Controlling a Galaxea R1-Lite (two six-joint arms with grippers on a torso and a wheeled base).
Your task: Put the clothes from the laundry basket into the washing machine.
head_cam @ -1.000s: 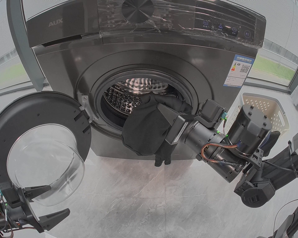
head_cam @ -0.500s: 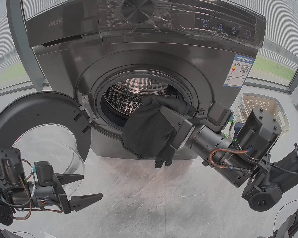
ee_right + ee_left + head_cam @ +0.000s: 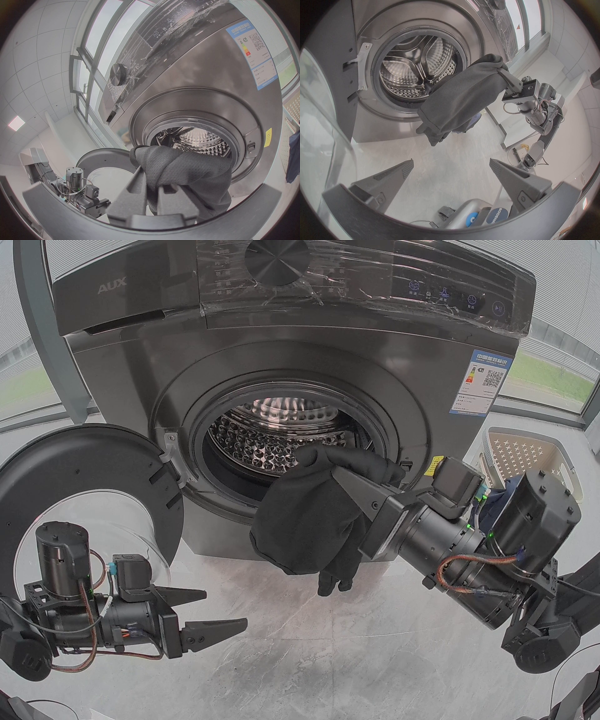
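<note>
1. The right gripper point(image 3: 340, 476) is held just in front of the washing machine point(image 3: 312, 359), at the lower right of its round opening. Its jaws are clamped on the top fold of a black garment point(image 3: 300, 521).
2. The garment hangs from that grip outside the steel drum point(image 3: 275, 434). Its bulk drapes before the machine's front panel, and a cuff dangles lowest, clear of the grey floor point(image 3: 300, 646).
3. The machine's door point(image 3: 81, 471) stands swung open on the robot's left.
4. The left gripper point(image 3: 219, 612) sits low in front of the door with its jaws spread wide, well apart from the garment.
5. A white laundry basket point(image 3: 531, 455) stands right of the machine, behind the right arm, with dark blue cloth point(image 3: 497, 505) in it.
</note>
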